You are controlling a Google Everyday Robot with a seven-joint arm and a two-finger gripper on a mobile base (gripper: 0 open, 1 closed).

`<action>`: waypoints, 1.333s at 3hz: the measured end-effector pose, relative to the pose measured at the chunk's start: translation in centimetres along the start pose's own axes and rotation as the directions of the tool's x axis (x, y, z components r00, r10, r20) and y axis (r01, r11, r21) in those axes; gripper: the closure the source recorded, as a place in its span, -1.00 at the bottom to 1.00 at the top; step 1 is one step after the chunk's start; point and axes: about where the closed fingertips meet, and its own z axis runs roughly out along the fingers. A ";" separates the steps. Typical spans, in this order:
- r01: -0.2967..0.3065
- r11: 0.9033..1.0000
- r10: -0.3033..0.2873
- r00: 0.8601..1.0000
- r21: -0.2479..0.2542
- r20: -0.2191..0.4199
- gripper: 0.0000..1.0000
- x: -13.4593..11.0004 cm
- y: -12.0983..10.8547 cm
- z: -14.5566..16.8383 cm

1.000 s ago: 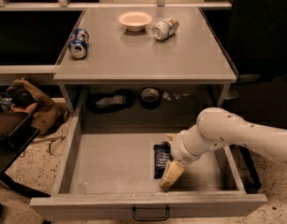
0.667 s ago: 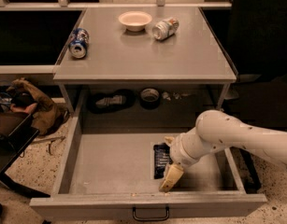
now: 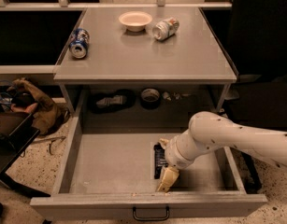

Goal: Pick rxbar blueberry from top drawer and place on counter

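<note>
The rxbar blueberry [image 3: 158, 158], a dark flat bar, lies on the floor of the open top drawer [image 3: 110, 164], right of its middle and near the front wall. My gripper [image 3: 165, 172] is down inside the drawer, right at the bar, at its right side and front end. My white arm [image 3: 227, 136] reaches in from the right and hides part of the bar. The grey counter [image 3: 133, 55] lies above and behind the drawer.
On the counter stand a white bowl [image 3: 135, 20], a blue soda can [image 3: 79, 43] lying at the left edge and a silver can [image 3: 165, 28] lying on its side. The shelf behind the drawer holds dark objects [image 3: 150, 97]. Bags lie on the floor at left [image 3: 26, 108].
</note>
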 end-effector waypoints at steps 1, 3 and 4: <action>0.000 1.000 0.000 1.000 0.000 0.000 -0.63 0.0 0.0 0.0; 0.000 1.000 0.000 1.000 0.000 0.000 0.30 -0.5 0.0 -0.8; 0.000 1.000 0.000 1.000 0.000 0.000 0.77 -0.9 0.0 -1.5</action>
